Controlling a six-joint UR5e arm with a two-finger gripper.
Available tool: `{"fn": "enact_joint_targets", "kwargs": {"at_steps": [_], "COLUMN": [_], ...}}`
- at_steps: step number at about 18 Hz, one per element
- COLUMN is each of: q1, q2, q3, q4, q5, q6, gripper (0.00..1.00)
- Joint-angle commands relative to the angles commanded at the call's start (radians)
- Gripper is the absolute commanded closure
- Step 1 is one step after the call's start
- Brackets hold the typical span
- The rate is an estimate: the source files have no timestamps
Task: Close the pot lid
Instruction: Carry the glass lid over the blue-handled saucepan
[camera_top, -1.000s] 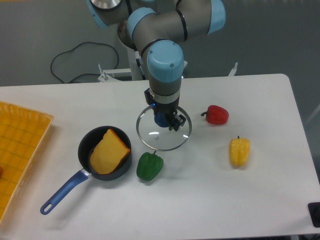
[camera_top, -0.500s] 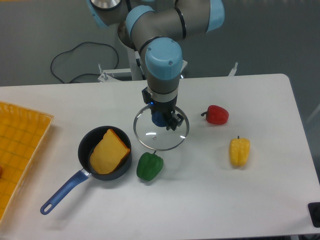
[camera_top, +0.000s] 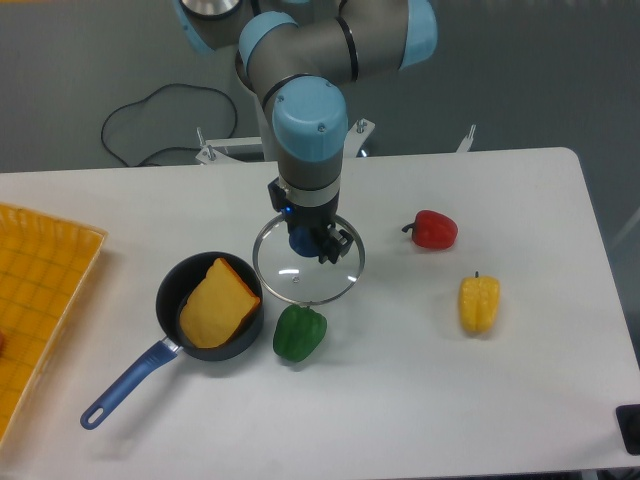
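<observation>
1. The gripper (camera_top: 308, 240) is pinched on the blue knob (camera_top: 301, 240) at the centre of the lid (camera_top: 308, 260), coming straight down on it from above. Its jaws look pressed against the knob's sides, though the wrist hides part of them.

2. The lid hangs roughly level, its glass face up. It sits between the pot (camera_top: 211, 305) and the red pepper (camera_top: 433, 230), just behind the green pepper (camera_top: 299, 333). From here it looks lifted off the counter (camera_top: 400, 400), but I can't be sure of the gap under it.

3. The pot stands open, well left of the lid and a little nearer to me, with a yellow wedge-shaped piece (camera_top: 218, 303) lying inside it and poking towards the rim.

4. The pot's long axis runs along its blue handle (camera_top: 128, 384), which points down-left towards the front edge of the counter. The lid is round, so it has no direction of its own to match.

5. As I judge it, the grasp is done and the carry is under way. What's left is bringing the lid over the pot's mouth, lowering it onto the rim and letting go.

6. The yellow piece may sit high enough to stop the lid seating flat. The green pepper lies close to the path as well.
</observation>
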Motion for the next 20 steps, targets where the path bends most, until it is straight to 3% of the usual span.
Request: {"fn": "enact_joint_targets", "kwargs": {"at_steps": [5,8,13,17,20], "q1": [-0.072,-0.091,-0.124,-0.163,-0.18], "q2": [-0.003,-0.018,-0.025,-0.052,-0.054], "q3": [-0.006,-0.008,-0.015,-0.02,-0.02], "q4": [0.009,0.046,0.055,0.12,0.123], "q5": [0.0,0.002,0.002,0.003,0.005], "q6": [-0.118,-0.15,-0.212,-0.285,-0.308], "gripper": [0.56,0.56,0.56,0.56,0.56]}}
